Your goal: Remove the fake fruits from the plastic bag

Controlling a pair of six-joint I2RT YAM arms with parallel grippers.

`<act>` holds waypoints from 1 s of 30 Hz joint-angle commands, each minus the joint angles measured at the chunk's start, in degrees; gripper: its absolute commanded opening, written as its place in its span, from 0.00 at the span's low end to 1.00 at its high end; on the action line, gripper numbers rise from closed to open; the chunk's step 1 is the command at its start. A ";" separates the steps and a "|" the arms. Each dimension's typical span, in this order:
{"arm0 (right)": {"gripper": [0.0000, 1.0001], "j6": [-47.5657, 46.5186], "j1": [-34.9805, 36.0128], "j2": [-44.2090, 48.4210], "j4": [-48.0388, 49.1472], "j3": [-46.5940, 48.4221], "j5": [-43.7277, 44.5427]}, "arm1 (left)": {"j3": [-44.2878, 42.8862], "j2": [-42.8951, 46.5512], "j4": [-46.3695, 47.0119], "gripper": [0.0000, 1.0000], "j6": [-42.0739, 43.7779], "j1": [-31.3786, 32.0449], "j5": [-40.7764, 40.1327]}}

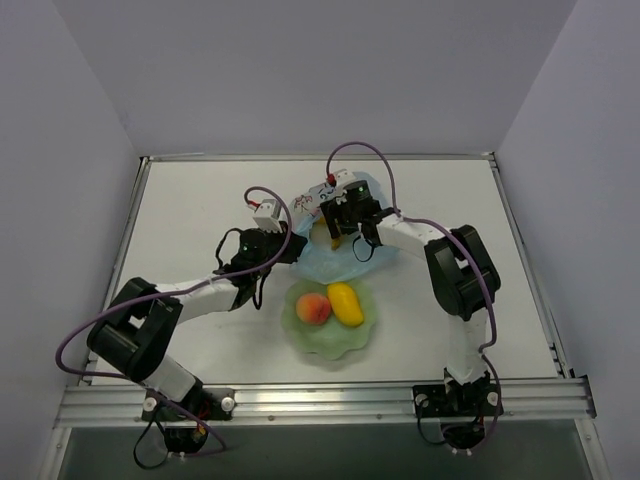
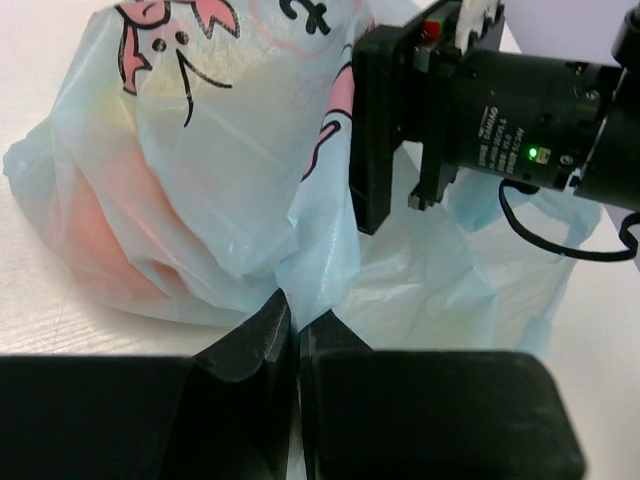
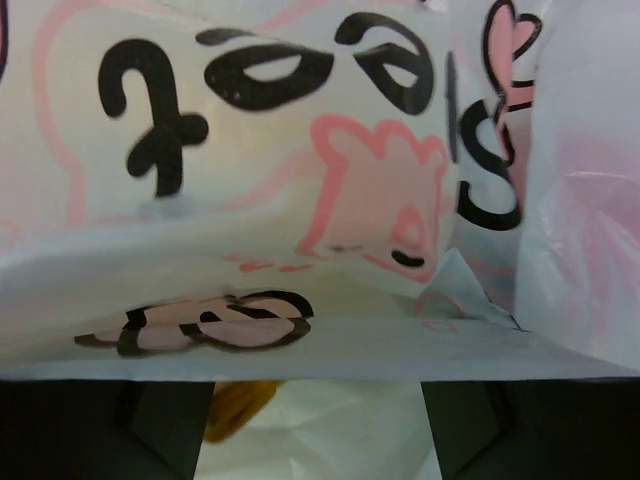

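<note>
Left fingers (image 2: pixel 262 335) pinch the plastic bag (image 2: pixel 200 170) — right fingers (image 3: pixel 155 425) seemingly spread apart.

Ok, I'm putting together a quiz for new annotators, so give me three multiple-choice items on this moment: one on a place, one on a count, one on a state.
1. Where is the peach?
A at the far left edge
B under the right arm
C in the bowl

2. How many items lie in the bowl?
A one
B two
C four

3. The left gripper is:
A shut on the plastic bag
B wide open
C shut on a banana

Answers:
1. C, the peach rests inside the pale green rim.
2. B, only the peach and the mango are there.
3. A, the left wrist view shows its closed tips pinching a fold of the bag.
</note>
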State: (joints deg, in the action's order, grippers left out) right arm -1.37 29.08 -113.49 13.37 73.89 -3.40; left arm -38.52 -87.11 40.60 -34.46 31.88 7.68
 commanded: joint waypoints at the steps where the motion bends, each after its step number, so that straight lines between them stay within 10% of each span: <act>1: 0.68 -1.97 -0.25 -3.04 1.14 4.42 -1.60 | -2.70 -1.04 2.20 0.02 0.27 0.38 0.75; 6: 0.55 -0.84 -0.25 -5.42 1.92 6.71 -2.67 | -3.13 -1.31 1.85 0.02 0.53 0.38 0.23; 10: 0.02 1.36 -0.08 -2.62 6.49 4.69 -1.88 | -3.40 -1.48 1.68 0.02 0.36 0.38 0.23; 30: 0.00 18.06 13.72 14.79 -18.18 -0.76 26.41 | -8.93 -2.45 5.55 0.02 -5.10 0.29 -4.52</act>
State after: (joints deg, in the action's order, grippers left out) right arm 12.45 42.94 -99.79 2.87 73.84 15.25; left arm -43.38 -90.13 42.48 -38.59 31.88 4.97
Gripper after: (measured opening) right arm 0.361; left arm 0.026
